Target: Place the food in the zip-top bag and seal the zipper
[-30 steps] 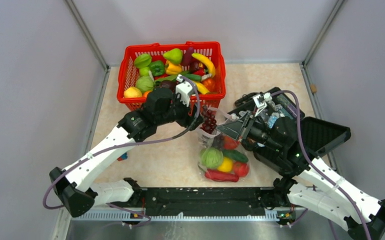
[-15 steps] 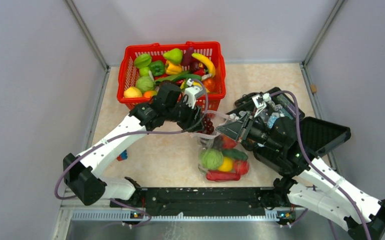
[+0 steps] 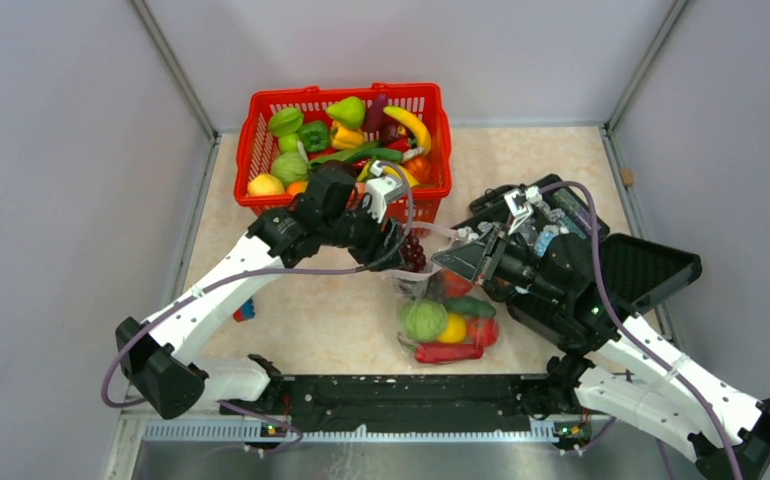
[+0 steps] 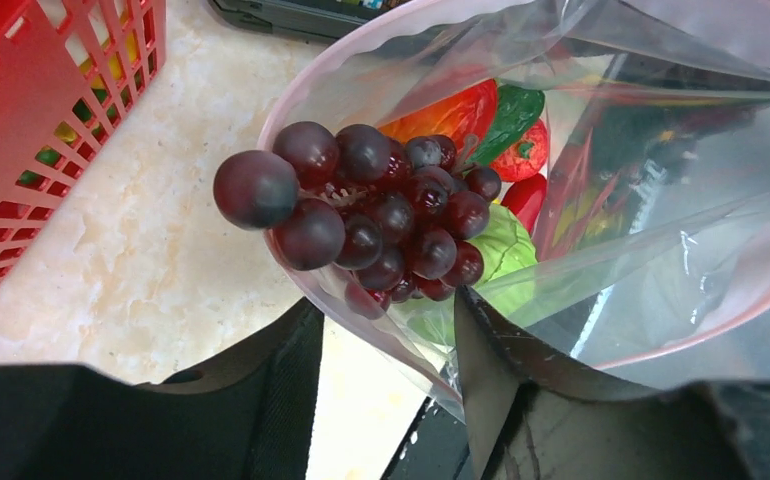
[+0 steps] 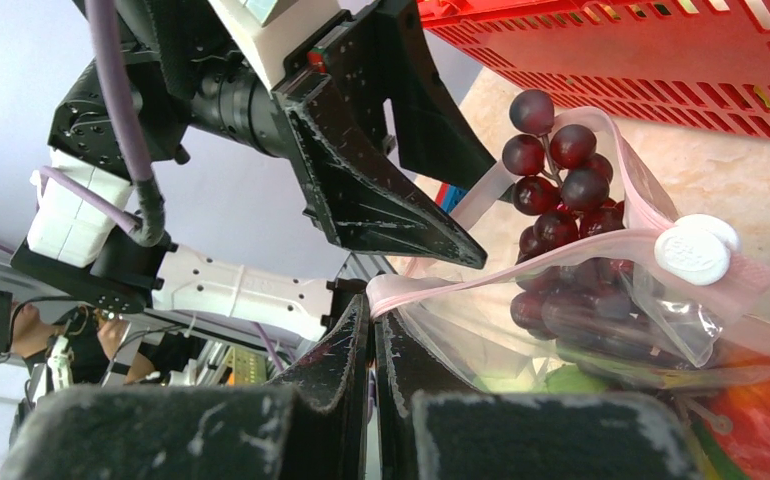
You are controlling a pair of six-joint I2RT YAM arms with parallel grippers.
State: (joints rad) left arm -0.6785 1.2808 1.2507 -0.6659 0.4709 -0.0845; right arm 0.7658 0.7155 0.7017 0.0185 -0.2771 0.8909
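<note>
A bunch of dark purple grapes (image 4: 371,215) lies over the rim of the zip-top bag (image 3: 448,320), half inside its mouth. My left gripper (image 4: 386,305) is open just left of the bunch, and the bag's near edge runs between its fingers. My right gripper (image 5: 371,305) is shut on the pink zipper (image 5: 521,270), holding the mouth up, with the white slider (image 5: 696,250) further along. Inside the bag lie a green cabbage (image 3: 423,318), a lemon (image 3: 451,328), a red chili (image 3: 448,352), a tomato (image 3: 481,330) and a cucumber (image 3: 471,307).
A red lattice basket (image 3: 346,95) full of toy fruit stands just behind the left gripper (image 3: 398,245). An open black case (image 3: 651,265) lies under and behind the right arm. A small blue and red item (image 3: 245,312) lies beside the left forearm.
The left arm has moved a little down and to the front, keeping its gripper just left of the grapes at the mouth. The right gripper has kept its hold on the bag's edge.
</note>
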